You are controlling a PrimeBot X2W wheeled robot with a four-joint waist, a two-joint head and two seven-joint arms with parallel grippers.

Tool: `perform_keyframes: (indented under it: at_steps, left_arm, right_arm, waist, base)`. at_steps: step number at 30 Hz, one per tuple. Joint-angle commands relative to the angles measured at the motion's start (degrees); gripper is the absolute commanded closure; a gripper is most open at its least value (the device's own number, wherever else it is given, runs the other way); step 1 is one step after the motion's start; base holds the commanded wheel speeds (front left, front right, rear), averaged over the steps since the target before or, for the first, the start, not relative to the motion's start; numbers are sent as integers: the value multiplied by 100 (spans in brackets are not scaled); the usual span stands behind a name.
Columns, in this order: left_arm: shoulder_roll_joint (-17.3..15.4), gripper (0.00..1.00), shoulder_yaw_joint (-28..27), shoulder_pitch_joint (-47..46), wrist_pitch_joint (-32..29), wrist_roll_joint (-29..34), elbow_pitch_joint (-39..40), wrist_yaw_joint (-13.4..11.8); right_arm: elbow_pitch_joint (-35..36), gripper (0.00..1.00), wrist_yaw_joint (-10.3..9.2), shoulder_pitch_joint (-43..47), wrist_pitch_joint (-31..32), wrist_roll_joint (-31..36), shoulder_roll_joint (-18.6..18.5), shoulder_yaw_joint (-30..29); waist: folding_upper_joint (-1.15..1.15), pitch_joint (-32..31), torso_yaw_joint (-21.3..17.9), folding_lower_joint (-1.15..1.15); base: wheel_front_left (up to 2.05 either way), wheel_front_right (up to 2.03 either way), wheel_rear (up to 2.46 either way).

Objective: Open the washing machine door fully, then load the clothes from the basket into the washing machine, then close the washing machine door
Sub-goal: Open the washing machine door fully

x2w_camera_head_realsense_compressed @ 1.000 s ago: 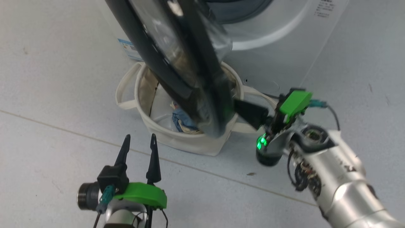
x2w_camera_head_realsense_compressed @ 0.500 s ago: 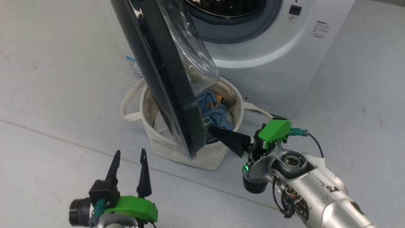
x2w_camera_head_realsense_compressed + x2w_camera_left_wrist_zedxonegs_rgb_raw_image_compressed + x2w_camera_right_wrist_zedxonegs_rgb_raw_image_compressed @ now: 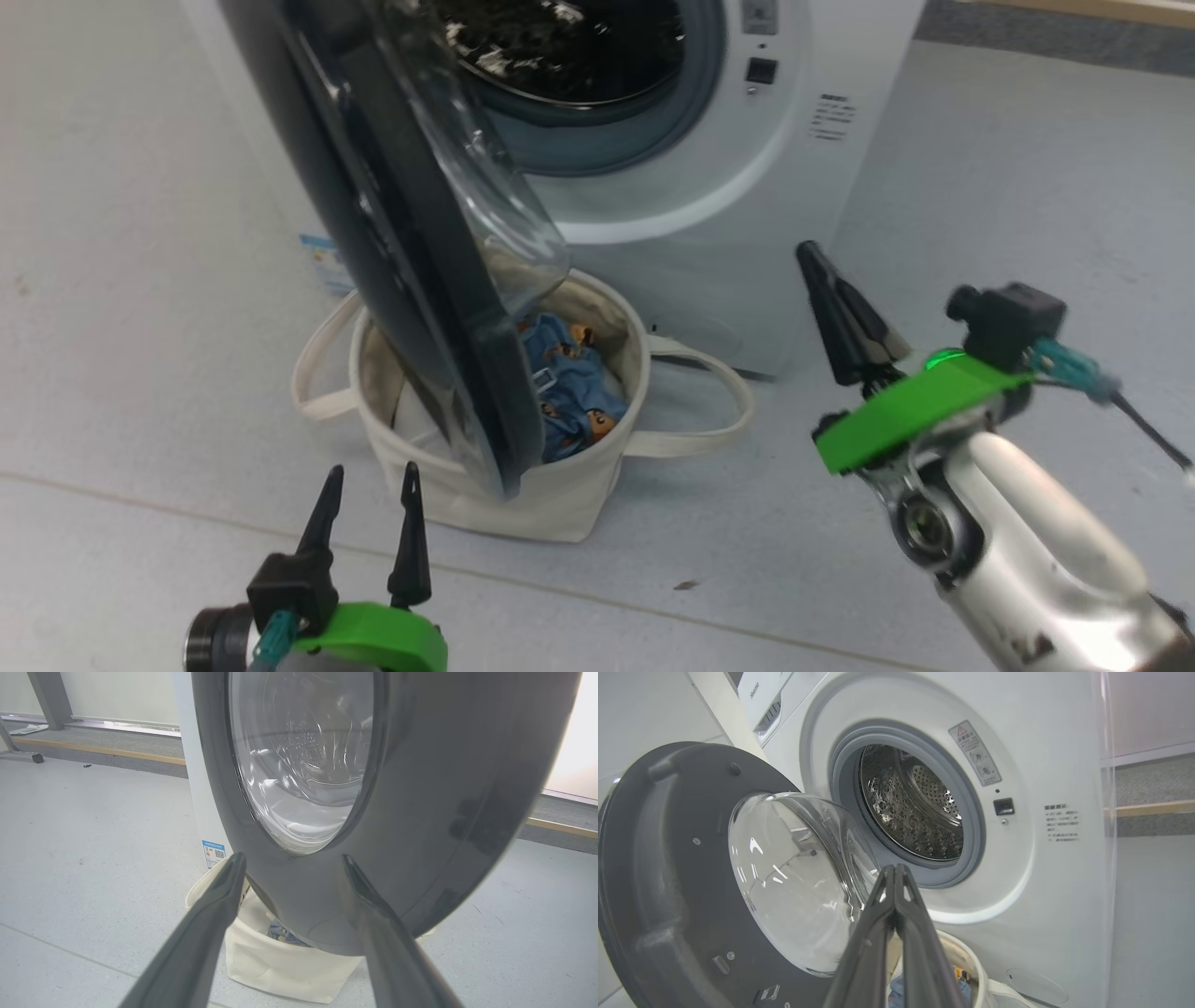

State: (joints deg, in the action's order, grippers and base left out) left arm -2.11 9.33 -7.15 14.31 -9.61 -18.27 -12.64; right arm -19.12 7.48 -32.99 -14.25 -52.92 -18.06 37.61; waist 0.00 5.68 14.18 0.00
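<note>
Left gripper (image 3: 371,471) sits low at the left, fingers spread wide, nothing between them. The tips point at the door's outer face and stand clear of it. Grey floor (image 3: 140,233) lies under it, with a seam line running across.

Blue label (image 3: 322,261) shows on the washer's side, just left of the door.

Door (image 3: 401,252) is swung out on its left-hand hinge, roughly edge-on in the head view. The black rim faces left and the clear glass bowl (image 3: 485,205) bulges right. Its lower edge hangs over the basket's mouth. I cannot tell whether they touch.

Basket (image 3: 523,504) stands on the floor right in front of the washer, one loop handle drooping to each side.

Clothes (image 3: 565,392) lie inside the basket, right of the door's edge. It is blue cloth with small orange-brown prints.

Washer (image 3: 709,243) is white, with the grey gasket (image 3: 607,149) exposed and the drum (image 3: 560,47) dark behind it. In the right wrist view the drum wall is perforated steel.

Right gripper (image 3: 810,250) is raised at the right, fingers pressed together and holding nothing, tips up in front of the washer's lower right corner. It is well apart from the door and the basket, and the pale forearm runs off the lower right.
</note>
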Motion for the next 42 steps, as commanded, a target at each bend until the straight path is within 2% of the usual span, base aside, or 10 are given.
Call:
perform_keyframes:
  at_steps: [1,3,5,12,13,14,15,23,42]
  left_arm:
    - [-76,0,-251,-21,69,59,188,18]
    - [-76,0,-308,16,69,100,189,48]
    - [-76,0,-368,61,69,134,200,75]
    - [-76,0,-578,231,69,230,227,183]
    - [-76,0,-609,253,69,236,230,189]
    - [-76,0,-634,273,69,242,235,197]
    - [-76,0,-654,289,69,242,244,206]
    - [-76,0,-709,351,69,283,250,262]
    - [-76,0,-627,409,69,286,263,261]
  right_arm:
    - [446,100,1,355,-69,647,88,-335]
    - [849,100,1,854,-71,1579,177,-739]
    - [1152,100,1,1404,-72,2120,358,-1123]
    - [1481,100,1,2813,-73,3077,1012,-2290]
    - [1499,92,1,2926,-73,3183,1100,-2471]
    - [1512,39,1,3027,-73,3294,1184,-2658]
    - [1529,0,1,3111,-73,3425,1250,-2792]
    - [1531,0,1,3397,-74,4029,1445,-2959]
    - [1488,0,1,3292,-74,3925,1516,-3020]
  waist:
    - [0,-164,-235,0]
    - [0,-237,-355,0]
    - [0,-309,-473,0]
    - [0,-471,-856,0]
    - [0,-481,-906,0]
    - [0,-486,-952,0]
    - [0,-490,-991,0]
    - [0,-521,-1122,0]
    - [0,-528,-1048,0]
  base:
    - [0,0,0]
    - [0,0,0]
    - [0,0,0]
    - [0,0,0]
    - [0,0,0]
    - [0,0,0]
    - [0,0,0]
    - [0,0,0]
    - [0,0,0]
